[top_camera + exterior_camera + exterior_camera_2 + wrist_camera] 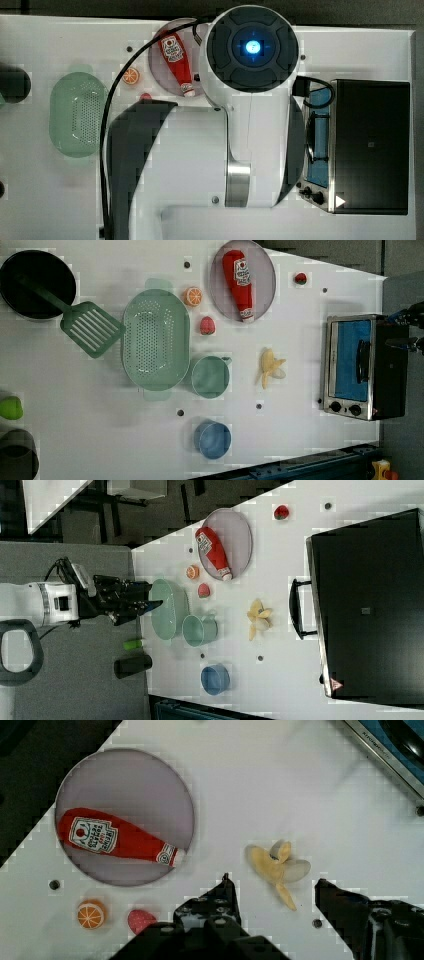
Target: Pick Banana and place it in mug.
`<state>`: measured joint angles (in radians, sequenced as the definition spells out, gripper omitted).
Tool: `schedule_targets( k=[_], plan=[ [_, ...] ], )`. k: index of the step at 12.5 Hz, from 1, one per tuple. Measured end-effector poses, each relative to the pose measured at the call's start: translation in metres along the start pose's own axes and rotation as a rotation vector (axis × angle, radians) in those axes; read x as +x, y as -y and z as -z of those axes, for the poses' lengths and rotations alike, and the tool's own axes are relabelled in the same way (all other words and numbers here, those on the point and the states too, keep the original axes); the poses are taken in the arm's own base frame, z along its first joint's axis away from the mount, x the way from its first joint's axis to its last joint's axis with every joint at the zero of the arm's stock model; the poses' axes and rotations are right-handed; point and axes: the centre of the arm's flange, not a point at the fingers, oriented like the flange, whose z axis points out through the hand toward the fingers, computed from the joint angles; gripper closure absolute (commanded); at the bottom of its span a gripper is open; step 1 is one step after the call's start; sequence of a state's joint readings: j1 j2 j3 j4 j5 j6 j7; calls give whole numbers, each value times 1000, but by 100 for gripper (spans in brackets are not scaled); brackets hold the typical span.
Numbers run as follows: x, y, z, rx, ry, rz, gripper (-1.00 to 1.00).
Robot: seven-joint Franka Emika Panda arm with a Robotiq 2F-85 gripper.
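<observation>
The banana (270, 369) is a pale yellow, partly peeled piece lying on the white table between the mug and the toaster oven. The mug (211, 376) is a round pale green cup standing upright beside the colander. In the right view the banana (259, 616) and mug (199, 629) lie apart. My gripper (273, 880) hangs open well above the table, nothing between its fingers. The wrist view shows the banana (277, 867) far below, between the two fingertips. In the right view the gripper (152, 601) points toward the table. The arm hides both objects in the top view.
A green oval colander (156, 340) touches the mug. A blue cup (212, 439), a strawberry (207, 325), an orange slice (192, 296) and a ketchup bottle (239, 282) on a grey plate (265, 280) lie around. The toaster oven (357, 367) stands beyond the banana. A spatula (92, 327) and black pan (37, 285) sit past the colander.
</observation>
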<state>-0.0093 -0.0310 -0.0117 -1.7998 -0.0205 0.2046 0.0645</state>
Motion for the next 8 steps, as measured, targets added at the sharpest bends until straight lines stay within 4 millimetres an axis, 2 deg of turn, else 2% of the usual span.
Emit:
schedule_targets(
  k=[1, 3, 4, 5, 6, 8],
  plan=[
    [-18, -32, -9, -54, 50, -13, -54],
    [-60, -105, -1, -122, 148, -21, -97],
    [-69, -124, 10, -102, 131, -12, -100],
    [-72, -135, 22, -60, 104, -10, -100],
    [-70, -135, 36, -6, 59, -14, -100],
    [-61, -123, 34, 73, -16, 13, -100]
  ],
)
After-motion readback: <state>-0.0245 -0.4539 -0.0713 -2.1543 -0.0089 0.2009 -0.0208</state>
